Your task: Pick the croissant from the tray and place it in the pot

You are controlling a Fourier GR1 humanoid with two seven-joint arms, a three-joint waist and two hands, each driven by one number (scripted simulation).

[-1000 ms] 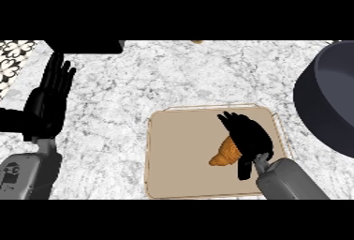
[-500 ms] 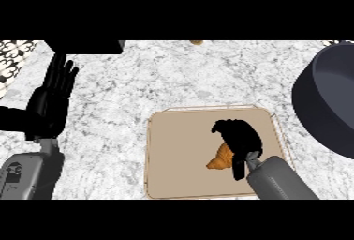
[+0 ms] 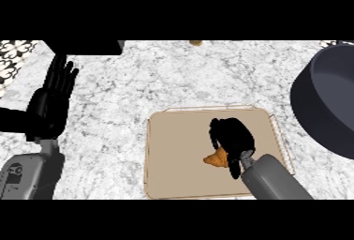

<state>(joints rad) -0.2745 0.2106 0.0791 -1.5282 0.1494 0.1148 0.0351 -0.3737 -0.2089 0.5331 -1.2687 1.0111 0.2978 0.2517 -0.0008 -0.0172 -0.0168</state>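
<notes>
On the tan tray (image 3: 173, 154), right of its centre, the right hand (image 3: 232, 136) lay curled over the croissant (image 3: 216, 160), whose one orange end showed at the hand's left. Toward the worktop's right edge stood the dark pot (image 3: 325, 103), just beside the tray's right rim. The lift would likely need to clear that rim. Near the left edge, the left hand (image 3: 54, 96) rested open.

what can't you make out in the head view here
- Croissant: mostly hidden under the right hand; only an orange tip shows.
- Pot: cut off by the right edge.
- Small brown object at the top edge: too small to identify.
</notes>
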